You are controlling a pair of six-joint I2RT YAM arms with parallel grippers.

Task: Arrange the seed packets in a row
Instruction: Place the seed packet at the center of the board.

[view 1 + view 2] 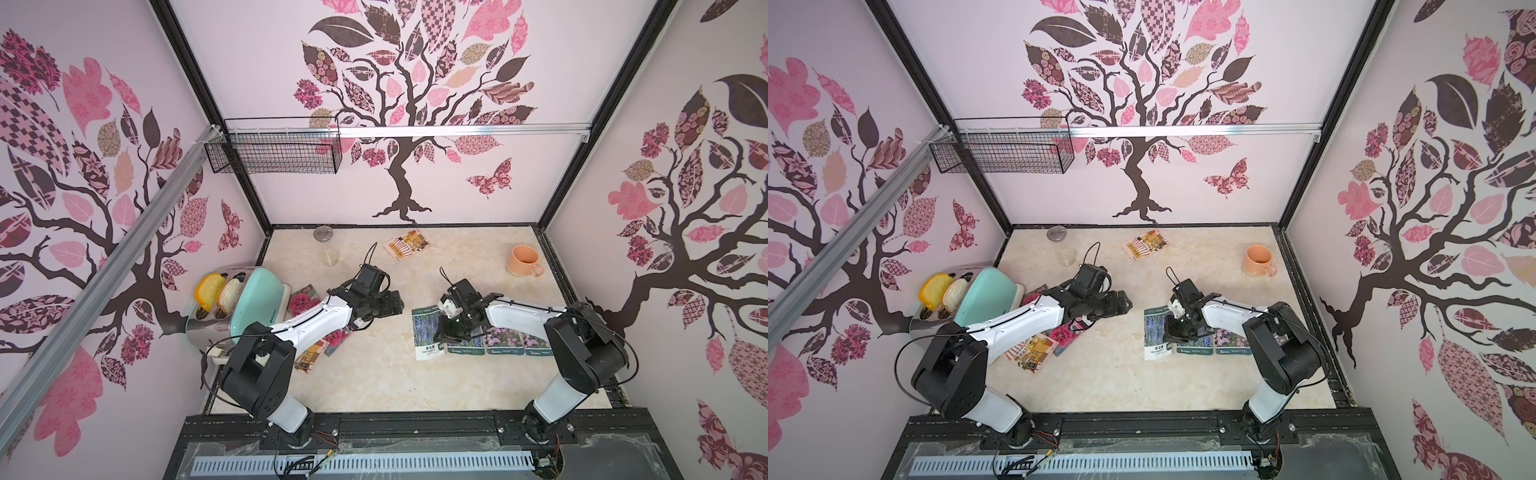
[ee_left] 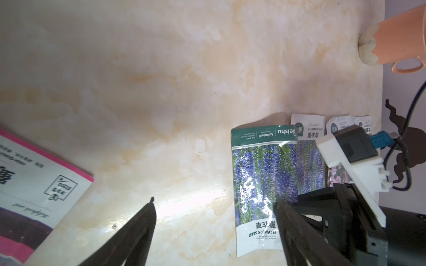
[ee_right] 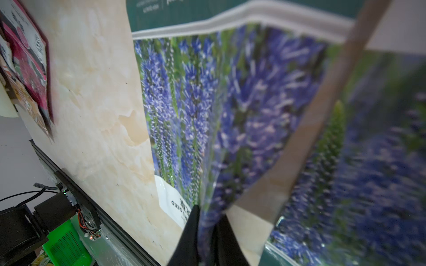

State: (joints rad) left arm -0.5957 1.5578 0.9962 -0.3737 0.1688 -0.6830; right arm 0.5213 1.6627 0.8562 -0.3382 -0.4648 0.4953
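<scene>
My right gripper (image 1: pixel 442 330) (image 3: pixel 207 211) is shut on the right edge of a purple lavender seed packet (image 1: pixel 428 332) (image 3: pixel 196 103), which lies at the left end of a row. To its right lie another lavender packet (image 1: pixel 461 345) and two pink-purple flower packets (image 1: pixel 503 340), partly under the right arm. An orange cartoon packet (image 1: pixel 407 245) lies at the back. Red-pink flower packets (image 1: pixel 303 301) (image 1: pixel 1061 334) and a second orange packet (image 1: pixel 1032 351) sit under the left arm. My left gripper (image 1: pixel 395 305) (image 2: pixel 214 207) hangs open over bare table, left of the row.
A peach mug (image 1: pixel 524 259) stands at the back right. A mint toaster (image 1: pixel 249 307) holding bread fills the left side. A small glass jar (image 1: pixel 330 257) and its metal lid (image 1: pixel 322 233) are at the back left. A wire basket (image 1: pixel 274 151) hangs on the wall.
</scene>
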